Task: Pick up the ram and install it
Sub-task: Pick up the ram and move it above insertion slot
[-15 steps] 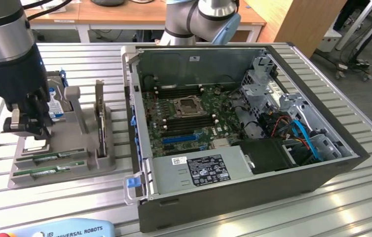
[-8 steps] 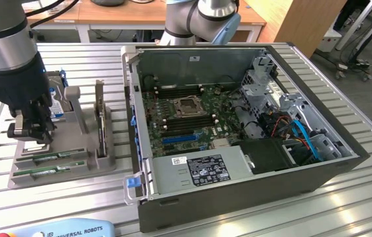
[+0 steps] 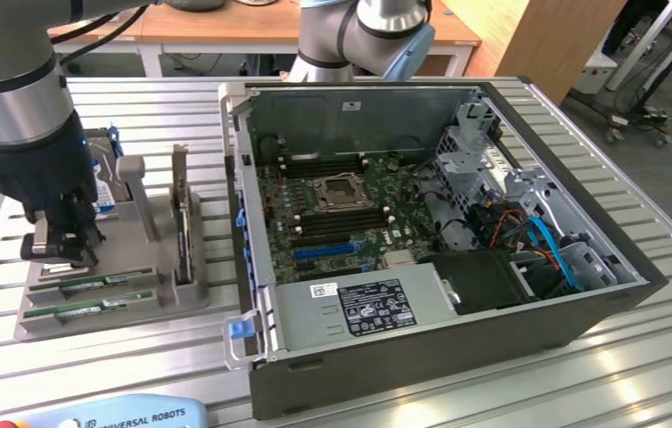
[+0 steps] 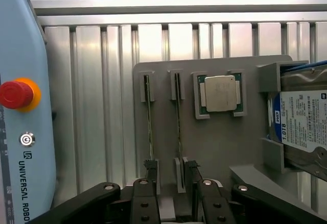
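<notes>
While the gripper (image 3: 61,245) hangs over the grey holder (image 3: 134,308) at the exterior view's left, its jaws stand part open, gripping nothing.

Ram (image 4: 178,116): thin green stick, standing on edge in its slot in the holder, not yet lifted. A second stick (image 4: 148,119) stands in the neighbouring slot. That makes 2 sticks, parallel, close but apart. I take the ram to be the stick nearer the CPU chip (image 4: 220,93), because in the wrist view its end lies between the 2 black fingers (image 4: 151,169). The marked finger sits right at the end of the second stick; I cannot tell whether it touches.

Around it: the hard drive (image 4: 301,116) lies flat in its bracket beyond the CPU chip. The teach pendant (image 4: 20,106) lies on the table on the other side. The open computer case (image 3: 431,357) is at the exterior view's right, with the motherboard (image 3: 336,205) exposed.

Step in hand, as I judge it, is the grasp.
- Centre the jaws on the ram alone. The neighbouring stick is close enough that a finger may catch it.
- Come down square to the stick's long edge. A skewed bite would likely twist the thin board in its slot.
- Close on the flat faces, low enough for a firm hold but clear of the slot blocks at the stick's ends.
- Draw it out straight along the slot. Any tilt risks jamming it against the holder.
</notes>
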